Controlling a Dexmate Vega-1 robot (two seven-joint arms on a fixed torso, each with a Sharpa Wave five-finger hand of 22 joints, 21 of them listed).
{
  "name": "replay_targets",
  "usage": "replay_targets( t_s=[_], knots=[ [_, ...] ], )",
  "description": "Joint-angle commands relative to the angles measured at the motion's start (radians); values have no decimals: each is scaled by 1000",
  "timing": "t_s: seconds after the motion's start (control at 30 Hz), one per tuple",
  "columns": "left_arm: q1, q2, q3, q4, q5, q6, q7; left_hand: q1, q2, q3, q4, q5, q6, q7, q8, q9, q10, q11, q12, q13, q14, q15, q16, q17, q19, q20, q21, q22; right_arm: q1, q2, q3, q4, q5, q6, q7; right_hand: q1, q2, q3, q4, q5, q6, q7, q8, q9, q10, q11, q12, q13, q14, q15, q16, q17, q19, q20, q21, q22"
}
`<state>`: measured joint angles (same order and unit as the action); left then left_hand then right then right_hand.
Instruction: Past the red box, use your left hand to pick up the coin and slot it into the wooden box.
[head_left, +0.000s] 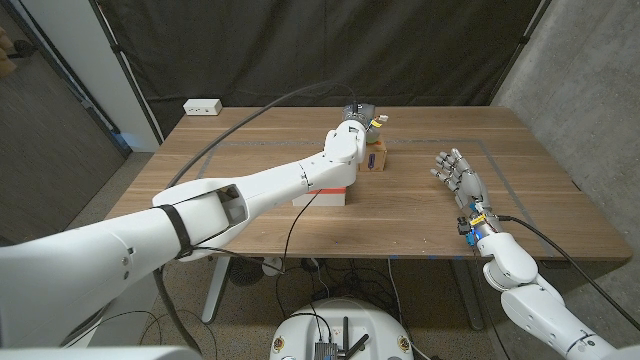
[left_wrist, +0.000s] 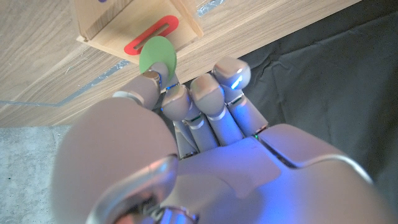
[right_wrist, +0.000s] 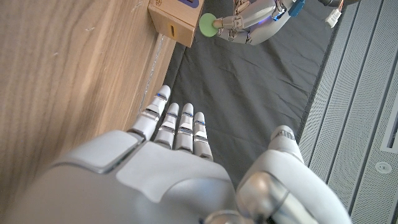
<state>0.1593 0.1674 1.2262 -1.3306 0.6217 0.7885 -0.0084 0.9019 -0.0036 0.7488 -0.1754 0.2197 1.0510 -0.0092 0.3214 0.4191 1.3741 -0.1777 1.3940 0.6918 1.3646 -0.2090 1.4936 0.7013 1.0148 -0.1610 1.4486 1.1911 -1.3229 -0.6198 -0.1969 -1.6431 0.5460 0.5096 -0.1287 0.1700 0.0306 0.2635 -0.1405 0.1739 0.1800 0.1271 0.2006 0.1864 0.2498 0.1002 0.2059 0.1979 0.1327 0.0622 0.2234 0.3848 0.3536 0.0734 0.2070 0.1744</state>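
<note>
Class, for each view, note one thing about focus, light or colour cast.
Head view: even light, sharp table. Left wrist view: left robot hand blurred, blue-tinted; coin and wooden box clearer. Right wrist view: right robot hand soft up close, tabletop grain crisp.

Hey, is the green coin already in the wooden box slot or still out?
Out: left hand pinches the coin just short of the slot.

Left hand (left_wrist: 186, 124) pinches coin (left_wrist: 157, 55) (green).

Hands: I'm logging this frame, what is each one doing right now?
Left hand: pinches the green coin by the wooden box slot.
Right hand: open, holding nothing.
</note>
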Motion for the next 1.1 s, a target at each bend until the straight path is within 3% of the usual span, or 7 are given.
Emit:
replay_targets(
  t_s=[0.03,1.1],
  knots=[
    [-10,-20,2,49,-29,-18,18,19,23,-4,1,6,61,54,106,3,-3,-1,4,5,-6,-2,-5,1,-6,-50,4,1,10,0,-3,14,4,1,7,-8,1,1,-2,3,3,-3,-2,1,8,1,-2,1,4,7,3,2,3,3,-2,3],
    [-19,-25,31,71,-64,-36,-7,21,22,-9,0,7,58,52,113,-1,-2,-2,-1,3,-7,-2,-7,2,-8,-50,1,-8,8,-4,-4,5,16,-2,13,-10,2,1,-1,3,6,-6,-2,1,19,3,1,2,7,8,4,0,5,6,-3,3]
  ],
)
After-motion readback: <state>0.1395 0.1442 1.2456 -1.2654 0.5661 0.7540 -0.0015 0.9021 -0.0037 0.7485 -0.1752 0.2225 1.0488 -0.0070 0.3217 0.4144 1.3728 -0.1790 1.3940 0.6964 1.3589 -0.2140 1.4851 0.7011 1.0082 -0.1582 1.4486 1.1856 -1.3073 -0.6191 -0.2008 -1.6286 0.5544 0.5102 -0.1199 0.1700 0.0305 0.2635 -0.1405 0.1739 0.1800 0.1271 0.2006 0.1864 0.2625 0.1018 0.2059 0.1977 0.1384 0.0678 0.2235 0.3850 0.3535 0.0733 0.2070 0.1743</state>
